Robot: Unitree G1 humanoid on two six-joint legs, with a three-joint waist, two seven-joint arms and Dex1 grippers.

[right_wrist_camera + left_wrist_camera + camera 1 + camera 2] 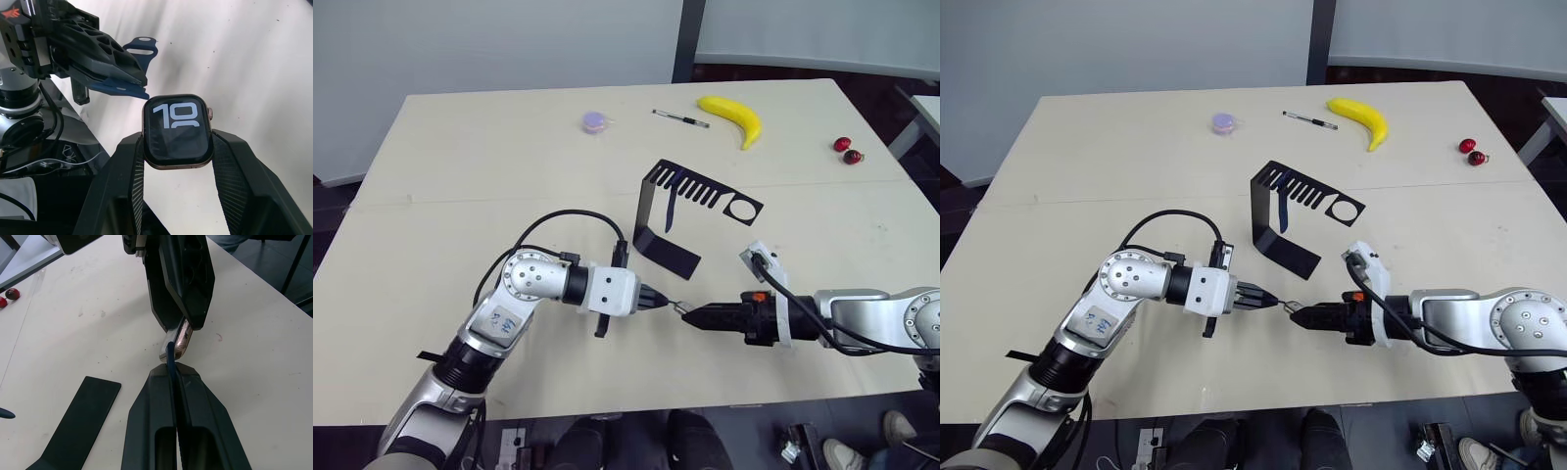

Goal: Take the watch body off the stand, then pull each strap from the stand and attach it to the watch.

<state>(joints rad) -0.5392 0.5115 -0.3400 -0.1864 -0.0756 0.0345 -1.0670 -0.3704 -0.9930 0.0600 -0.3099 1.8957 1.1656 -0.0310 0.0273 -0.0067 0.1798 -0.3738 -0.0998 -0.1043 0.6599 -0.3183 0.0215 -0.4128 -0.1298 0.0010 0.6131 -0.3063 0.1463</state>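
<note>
Clamped on the small smooth watch body (177, 130) by its sides, the right gripper (693, 312) meets the left gripper (658, 300), pinched on a soft navy strap (120, 88), near the table's front edge (636, 414).

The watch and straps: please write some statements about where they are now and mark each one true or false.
1. The right gripper holds the watch body between its fingers. True.
2. The left gripper is open and holds nothing. False: it is shut on a strap.
3. One strap hangs on the stand. True.
4. The watch body sits in the stand's ring hole. False: the hole is vacant; the watch is in the right gripper.
5. The banana lies between the two grippers. False: it lies at the table's far side.
</note>
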